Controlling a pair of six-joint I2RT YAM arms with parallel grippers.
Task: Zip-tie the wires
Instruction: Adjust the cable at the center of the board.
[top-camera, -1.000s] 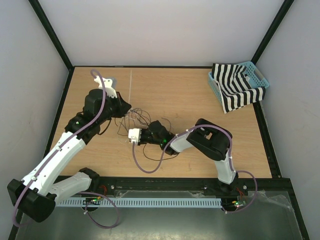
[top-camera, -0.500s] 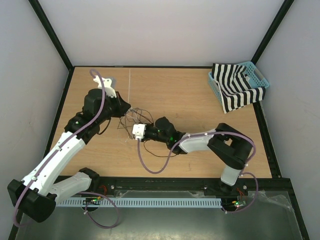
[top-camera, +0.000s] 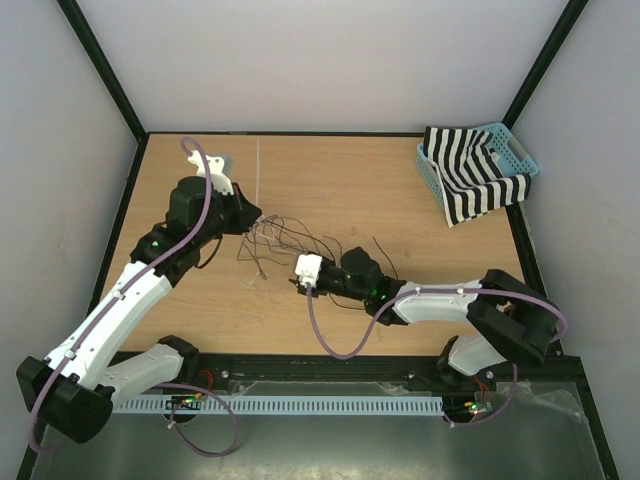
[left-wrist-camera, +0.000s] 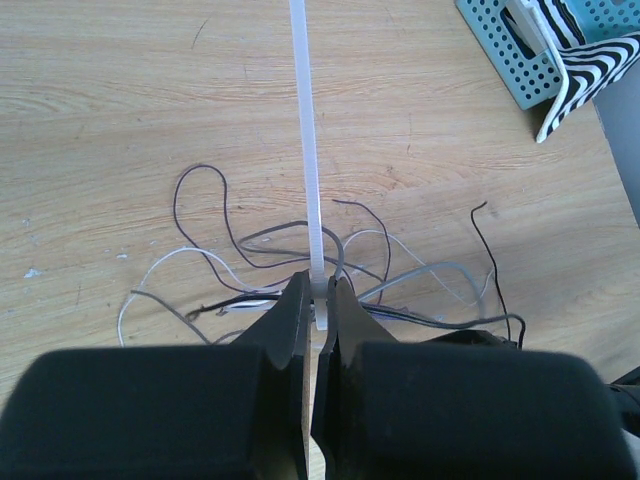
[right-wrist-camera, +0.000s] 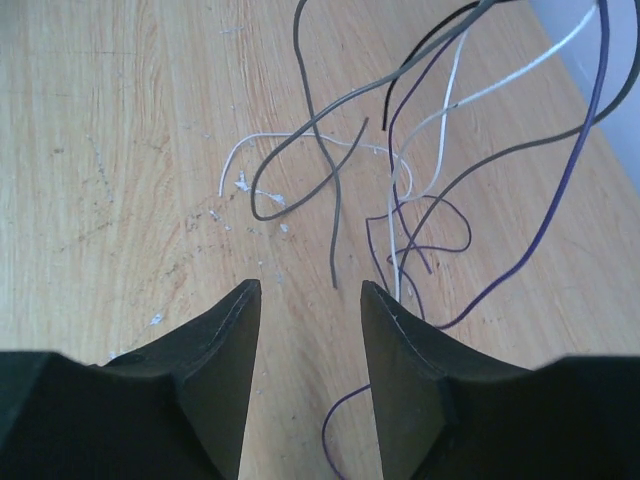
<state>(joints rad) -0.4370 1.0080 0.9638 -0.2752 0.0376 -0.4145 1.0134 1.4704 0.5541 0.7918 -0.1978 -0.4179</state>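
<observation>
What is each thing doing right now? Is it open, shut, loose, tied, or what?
zip tie: straight, not looped, one end pinched.
wires: loose and tangled, not tied.
left gripper: fingers shut on the zip tie.
right gripper: fingers open, holding nothing.
basket: has the striped cloth in it.
striped cloth: crumpled, hanging over the basket's edge.

YAM pair: white shells, black joints.
Left arm (top-camera: 125, 295) and right arm (top-camera: 440, 303): white links, black motor housings, green wrist LEDs (top-camera: 372, 291), mauve cable (top-camera: 207, 195) run outside each. Left gripper (left-wrist-camera: 318, 282), right gripper (right-wrist-camera: 311, 286): matte black wedge-shaped fingers, white camera block (top-camera: 308, 268) behind.
</observation>
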